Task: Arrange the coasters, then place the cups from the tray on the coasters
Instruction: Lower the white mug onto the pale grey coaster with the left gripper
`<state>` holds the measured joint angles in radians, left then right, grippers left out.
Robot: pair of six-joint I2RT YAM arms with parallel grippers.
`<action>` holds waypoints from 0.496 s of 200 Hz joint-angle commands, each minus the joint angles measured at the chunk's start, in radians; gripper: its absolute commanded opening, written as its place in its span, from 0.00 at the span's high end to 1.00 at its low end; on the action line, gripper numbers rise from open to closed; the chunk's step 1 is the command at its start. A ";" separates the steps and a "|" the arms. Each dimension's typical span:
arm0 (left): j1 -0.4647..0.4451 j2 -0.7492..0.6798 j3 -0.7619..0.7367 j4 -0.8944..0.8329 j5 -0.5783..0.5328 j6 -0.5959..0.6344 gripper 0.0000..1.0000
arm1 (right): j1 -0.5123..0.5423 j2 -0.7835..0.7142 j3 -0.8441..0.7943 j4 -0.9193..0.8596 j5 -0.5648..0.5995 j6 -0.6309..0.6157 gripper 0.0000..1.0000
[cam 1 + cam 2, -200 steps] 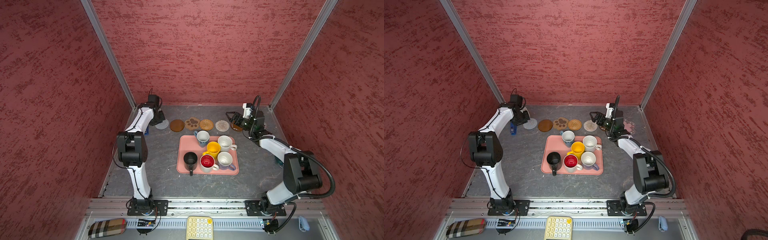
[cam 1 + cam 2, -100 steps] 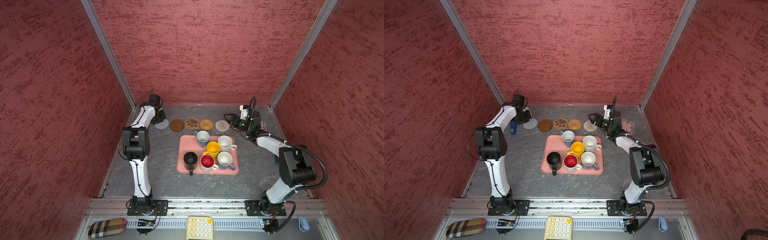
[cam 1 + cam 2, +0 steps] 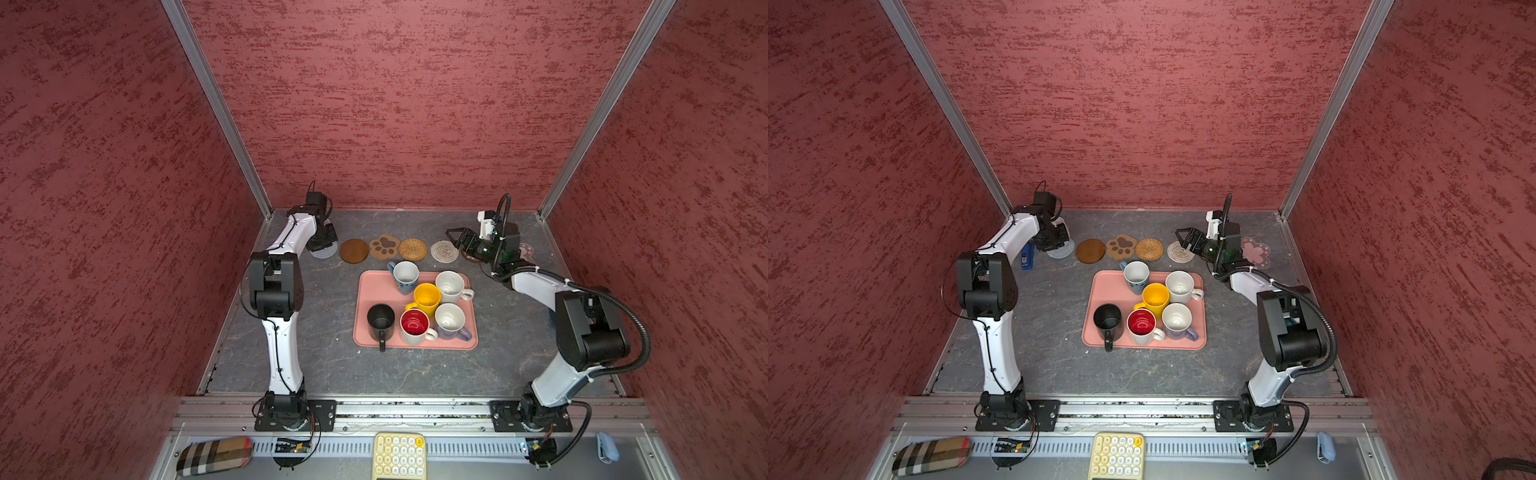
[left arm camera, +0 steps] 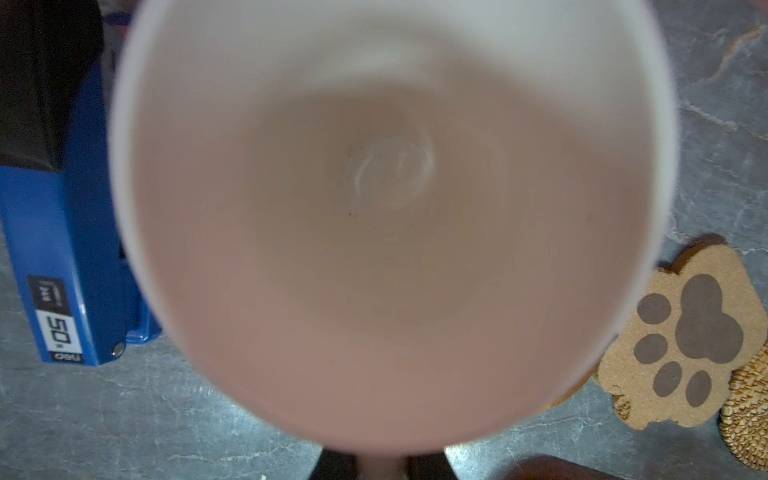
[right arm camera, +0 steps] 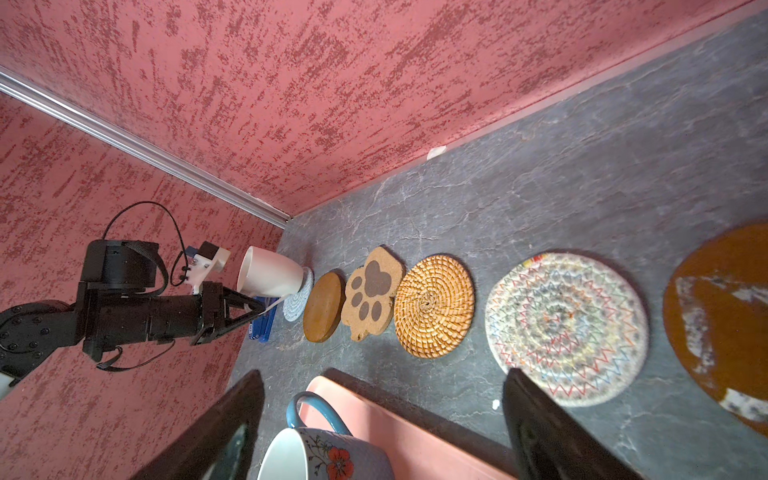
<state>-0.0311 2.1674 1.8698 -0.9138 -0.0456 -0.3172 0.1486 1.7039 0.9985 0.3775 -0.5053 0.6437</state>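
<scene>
A white mug [image 5: 270, 274] is clamped by its handle in the left jaws and held tilted over the grey coaster [image 5: 297, 301] at the counter's [image 3: 316, 365] far left corner, beside a blue stapler [image 3: 1027, 257]. The right jaws are held wide apart and empty, close to the beige coaster [image 3: 444, 250] along the far edge. Six mugs [image 3: 427, 297] are seen on the tray [image 3: 365, 291] at the counter's middle.
</scene>
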 commanded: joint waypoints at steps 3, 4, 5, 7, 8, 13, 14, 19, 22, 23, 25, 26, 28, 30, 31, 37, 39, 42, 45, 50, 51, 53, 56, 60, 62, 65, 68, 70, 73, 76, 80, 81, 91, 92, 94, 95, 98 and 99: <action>-0.001 -0.054 -0.030 0.053 -0.020 -0.004 1.00 | 0.003 0.010 0.032 0.043 -0.019 -0.001 0.10; 0.000 -0.055 -0.031 0.053 -0.021 -0.004 1.00 | 0.003 0.011 0.032 0.043 -0.020 -0.001 0.10; -0.001 -0.055 -0.032 0.053 -0.022 -0.003 1.00 | 0.003 0.011 0.031 0.042 -0.021 -0.001 0.10; 0.000 -0.056 -0.033 0.054 -0.022 -0.003 1.00 | 0.003 0.011 0.031 0.043 -0.021 -0.001 0.10; 0.000 -0.056 -0.034 0.054 -0.022 -0.003 1.00 | 0.003 0.010 0.031 0.043 -0.020 -0.001 0.10; 0.000 -0.058 -0.039 0.054 -0.024 -0.003 1.00 | 0.003 0.011 0.031 0.043 -0.021 -0.001 0.10; 0.000 -0.058 -0.040 0.055 -0.025 -0.003 1.00 | 0.003 0.010 0.031 0.043 -0.021 0.000 0.10; -0.001 -0.060 -0.045 0.056 -0.026 -0.003 1.00 | 0.004 0.012 0.031 0.043 -0.021 0.000 0.10; 0.000 -0.061 -0.048 0.056 -0.026 -0.004 1.00 | 0.004 0.012 0.031 0.042 -0.023 0.000 0.10; 0.000 -0.062 -0.049 0.057 -0.026 -0.005 1.00 | 0.004 0.013 0.031 0.042 -0.023 0.000 0.10; 0.000 -0.063 -0.051 0.058 -0.027 -0.004 1.00 | 0.002 0.013 0.031 0.043 -0.023 0.001 0.10; 0.000 -0.063 -0.053 0.059 -0.027 -0.004 1.00 | 0.003 0.012 0.031 0.043 -0.023 0.001 0.10; 0.000 -0.064 -0.055 0.060 -0.027 -0.004 1.00 | 0.003 0.012 0.031 0.042 -0.023 0.002 0.10; -0.001 -0.065 -0.058 0.062 -0.025 -0.003 1.00 | 0.003 0.013 0.031 0.043 -0.023 0.002 0.10; 0.000 -0.066 -0.059 0.063 -0.025 -0.003 1.00 | 0.002 0.014 0.031 0.043 -0.024 0.003 0.10; 0.000 -0.067 -0.065 0.067 -0.024 -0.003 1.00 | 0.002 0.014 0.031 0.042 -0.025 0.004 0.10; -0.001 -0.067 -0.067 0.068 -0.024 -0.003 1.00 | 0.002 0.014 0.032 0.043 -0.026 0.005 0.10; -0.001 -0.067 -0.068 0.069 -0.023 -0.004 1.00 | 0.003 0.014 0.032 0.044 -0.027 0.006 0.10; 0.000 -0.067 -0.068 0.068 -0.024 -0.003 1.00 | 0.003 0.015 0.032 0.043 -0.028 0.007 0.10; 0.000 -0.065 -0.069 0.067 -0.024 -0.003 1.00 | 0.003 0.015 0.032 0.046 -0.030 0.007 0.10; 0.000 -0.065 -0.068 0.067 -0.025 -0.003 1.00 | 0.003 0.014 0.032 0.047 -0.030 0.007 0.10; 0.000 -0.064 -0.068 0.066 -0.025 -0.004 1.00 | 0.004 0.014 0.032 0.046 -0.030 0.007 0.10; 0.000 -0.064 -0.069 0.066 -0.026 -0.004 1.00 | 0.004 0.015 0.034 0.045 -0.031 0.007 0.10; 0.000 -0.062 -0.068 0.064 -0.027 -0.003 1.00 | 0.003 0.015 0.035 0.044 -0.031 0.006 0.10; 0.000 -0.063 -0.069 0.064 -0.027 -0.003 1.00 | 0.003 0.014 0.034 0.044 -0.030 0.006 0.10; -0.001 -0.064 -0.069 0.064 -0.029 -0.003 1.00 | 0.003 0.014 0.034 0.043 -0.031 0.007 0.10; -0.001 -0.065 -0.070 0.062 -0.030 -0.004 1.00 | 0.004 0.015 0.035 0.042 -0.032 0.007 0.10; -0.001 -0.066 -0.070 0.062 -0.031 -0.004 1.00 | 0.004 0.014 0.035 0.042 -0.030 0.006 0.10; -0.001 -0.067 -0.070 0.062 -0.032 -0.005 1.00 | 0.003 0.015 0.035 0.043 -0.031 0.006 0.10; 0.000 -0.068 -0.071 0.063 -0.034 -0.005 1.00 | 0.003 0.014 0.034 0.042 -0.032 0.005 0.10; 0.000 -0.070 -0.072 0.064 -0.036 -0.005 1.00 | 0.003 0.015 0.035 0.043 -0.030 0.006 0.10; -0.001 -0.070 -0.072 0.064 -0.036 -0.005 1.00 | 0.003 0.015 0.035 0.043 -0.030 0.006 0.10; -0.002 -0.074 -0.069 0.064 -0.037 -0.006 1.00 | 0.003 0.018 0.035 0.043 -0.031 0.007 0.10; -0.002 -0.075 -0.068 0.064 -0.038 -0.005 1.00 | 0.003 0.018 0.035 0.043 -0.031 0.007 0.10; -0.001 -0.075 -0.068 0.063 -0.038 -0.005 1.00 | 0.004 0.019 0.037 0.044 -0.032 0.007 0.10; -0.002 -0.076 -0.068 0.062 -0.038 -0.005 1.00 | 0.004 0.020 0.037 0.043 -0.032 0.007 0.10; -0.002 -0.076 -0.066 0.062 -0.039 -0.005 1.00 | 0.004 0.019 0.037 0.043 -0.032 0.007 0.10; -0.002 -0.077 -0.064 0.062 -0.040 -0.005 1.00 | 0.004 0.020 0.037 0.044 -0.032 0.007 0.10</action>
<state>-0.0322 2.1407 1.8114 -0.8700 -0.0551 -0.3172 0.1486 1.7077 1.0012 0.3790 -0.5205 0.6476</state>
